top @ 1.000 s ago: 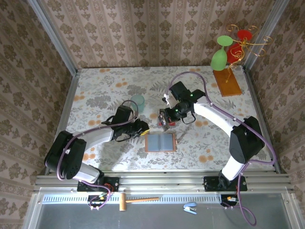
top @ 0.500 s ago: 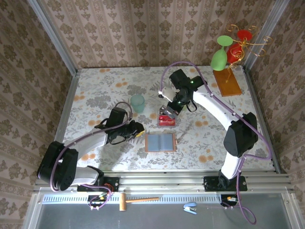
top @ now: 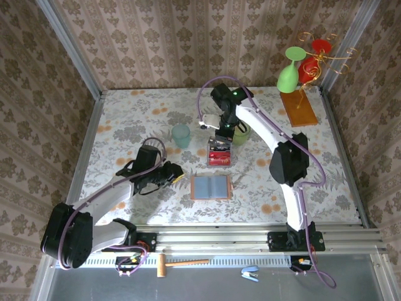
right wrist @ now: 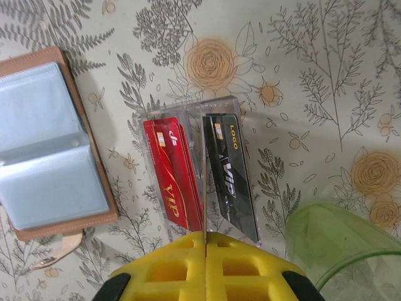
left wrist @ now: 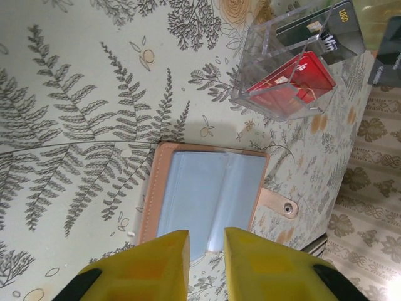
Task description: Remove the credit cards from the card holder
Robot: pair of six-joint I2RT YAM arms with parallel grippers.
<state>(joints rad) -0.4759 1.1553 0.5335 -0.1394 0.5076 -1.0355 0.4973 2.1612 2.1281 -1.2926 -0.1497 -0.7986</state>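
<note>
Several red plastic credit cards (right wrist: 172, 182) and one black plastic credit card (right wrist: 232, 175) stand on edge in a clear acrylic box (right wrist: 194, 108), directly ahead of the right gripper (right wrist: 205, 260). That gripper's yellow fingers are pressed together with a thin black card between them. The tan leather card holder (right wrist: 44, 157) lies open and flat on the floral-printed tabletop (top: 125, 125), off to one side of the right gripper and apart from the box. It lies immediately ahead of the left gripper (left wrist: 207, 263), whose fingers are slightly spread and pinch nothing. The grey-blue pockets look empty, but cards still stand in the box, so the task is not yet done. Whether a card hides deep in a sleeve cannot be told.

The likely trouble is close to the right gripper. A pale green translucent cup (right wrist: 326, 232) sits just beside its fingers, on the side away from the card holder, and the box is close on the other. A sideways swing could tip the cup, and a low pass could catch the light box and spill the cards. The left gripper's fingertips hover just short of the card holder's near edge. A forward nudge would push it across the tabletop to the right.
</note>
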